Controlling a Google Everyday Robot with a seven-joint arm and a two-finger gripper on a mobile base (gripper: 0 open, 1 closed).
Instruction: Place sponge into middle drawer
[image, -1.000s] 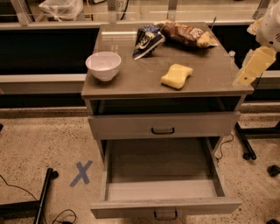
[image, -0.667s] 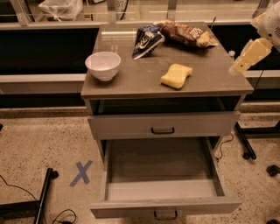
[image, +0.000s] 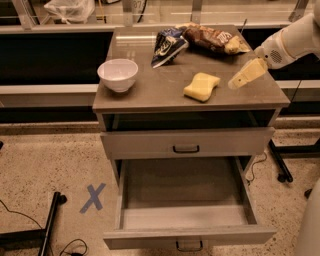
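Pale yellow sponge (image: 201, 86): bone-shaped, lying flat on the grey cabinet top (image: 150, 92), right of centre in the frame, touching nothing else.

Gripper (image: 246, 75): pale yellowish, at the right of the frame, slanting down and to the left from a white arm (image: 295, 40) that enters from the upper right. It hangs over the right edge of the cabinet top, just beside the sponge and apart from it. Whether it is spread or closed cannot be told.

Middle drawer (image: 150, 237): grey, wide and shallow, pulled out toward the lower edge of the frame, with a small black handle on its front.

Upper drawer (image: 140, 144): grey, pushed in, directly under the cabinet top, with the same black handle.

White bowl (image: 118, 74): upright, at the left of the cabinet top.

Dark blue snack bag (image: 168, 45) and brown snack bag (image: 212, 37): at the back of the cabinet top, side by side.

Blue tape cross (image: 93, 197): on the speckled floor, lower left.
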